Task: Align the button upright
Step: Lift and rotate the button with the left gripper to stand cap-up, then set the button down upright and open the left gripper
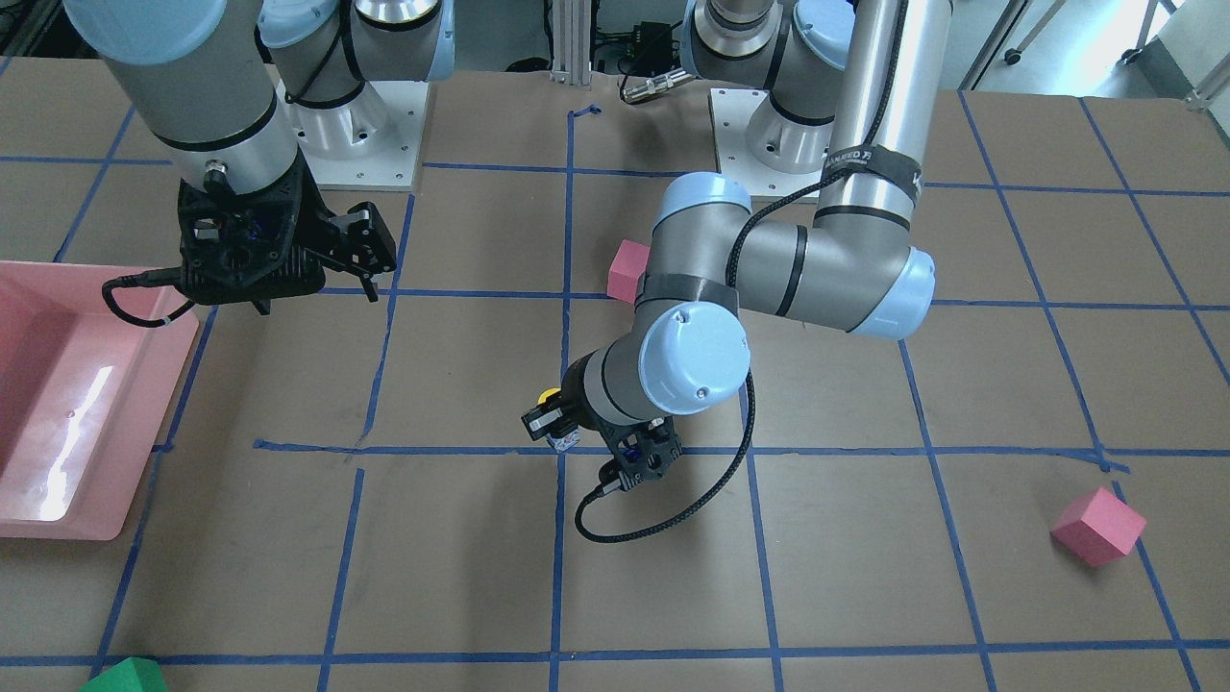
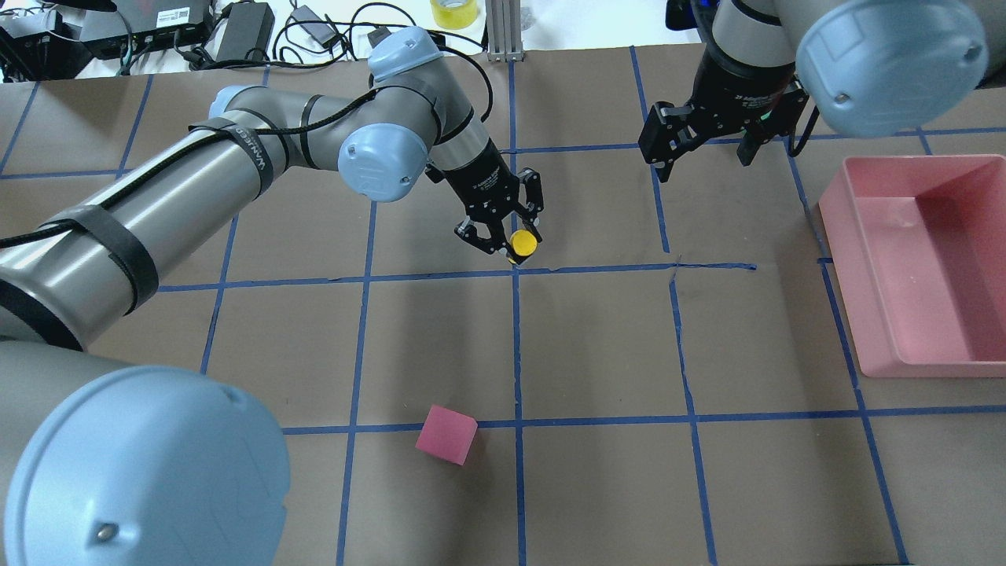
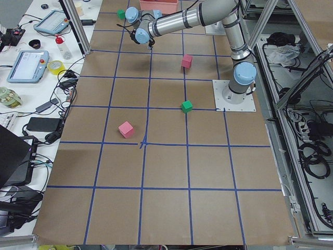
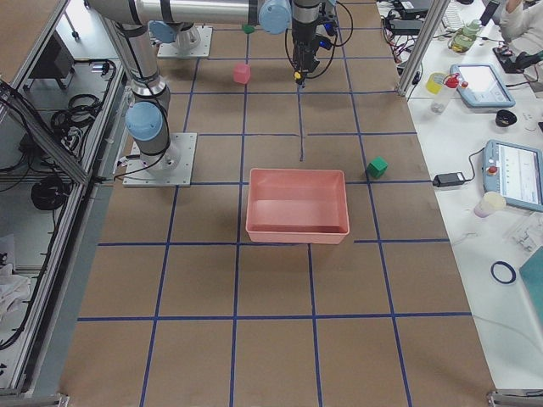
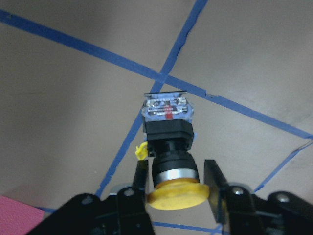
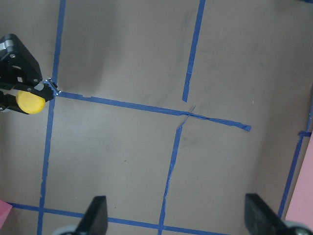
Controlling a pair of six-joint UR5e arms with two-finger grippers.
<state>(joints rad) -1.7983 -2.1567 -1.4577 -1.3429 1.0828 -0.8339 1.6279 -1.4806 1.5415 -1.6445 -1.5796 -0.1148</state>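
The button has a yellow cap (image 5: 173,197), a black body and a silvery base (image 5: 167,108). It sits between the fingers (image 5: 141,177) of my left gripper (image 5: 176,172), which is shut on it just under the cap. The base points away from the gripper at a blue tape crossing. I cannot tell if it touches the table. The overhead view shows the cap (image 2: 523,244) at the left gripper (image 2: 512,238), near the table's middle. My right gripper (image 2: 703,153) is open and empty, hovering to the right and farther back. Its fingers (image 6: 95,215) stand wide apart.
A pink bin (image 2: 853,299) stands at the right edge of the overhead view. One pink cube (image 2: 446,434) lies close to the robot. Another pink cube (image 1: 1098,525) and a green cube (image 1: 125,676) lie at the far side.
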